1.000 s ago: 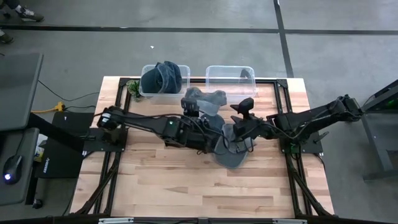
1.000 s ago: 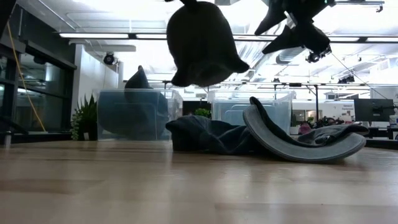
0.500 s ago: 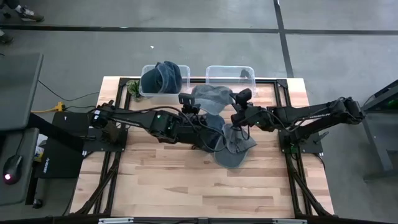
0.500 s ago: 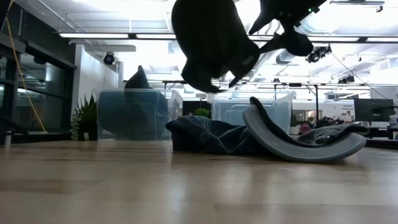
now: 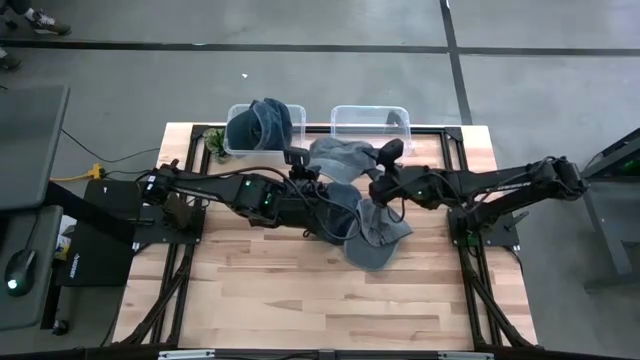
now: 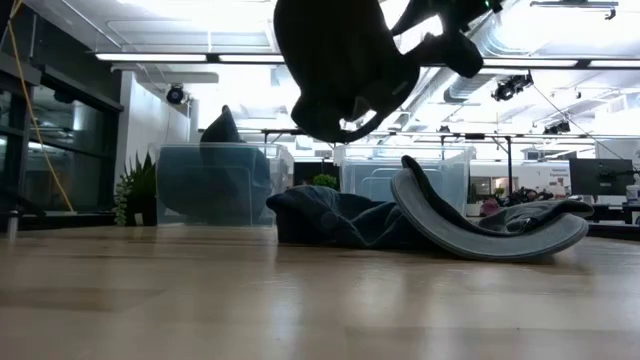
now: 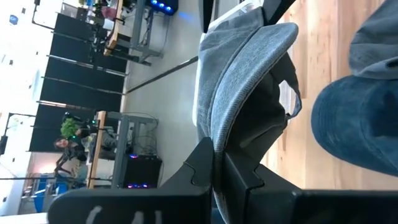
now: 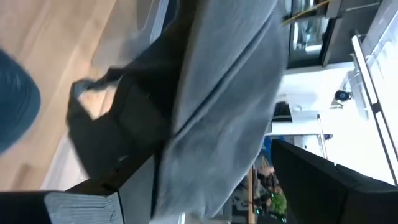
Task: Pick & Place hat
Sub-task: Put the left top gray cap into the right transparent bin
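A grey hat [image 5: 338, 155] is up in the air over the table's far middle, between my two grippers; in the low view the hat [image 6: 335, 65] is a dark shape hanging at the top. My left gripper [image 5: 303, 170] is shut on its left side. My right gripper [image 5: 383, 162] is at its right side, open, with the hat's cloth [image 8: 230, 93] running between its fingers. A dark blue hat [image 5: 335, 208] and a grey hat [image 5: 378, 235] lie on the table below. Another blue hat [image 5: 262, 122] sits in the far left bin. My left gripper pinches the grey hat's stitched edge [image 7: 214, 140] between its two fingers, coming level from the table's left. The hat is lifted clear and spreads away from the fingers toward the right arm. My right gripper has the hat's cloth [image 8: 186, 168] between its open fingers [image 8: 134, 183]; whether they touch it, I cannot tell.
Two clear plastic bins stand at the far edge: the left bin [image 5: 240, 150] holds a blue hat, the right bin [image 5: 392, 112] shows nothing inside. A small plant [image 5: 214, 142] stands beside the left bin. Bare wood [image 5: 300, 290] fills the near half.
My right gripper has moved up and toward the far left, from over the pile on the table to the lifted hat's right side. My left gripper has lifted the hat slightly higher. The hat now shows wider, spread between the two grippers.
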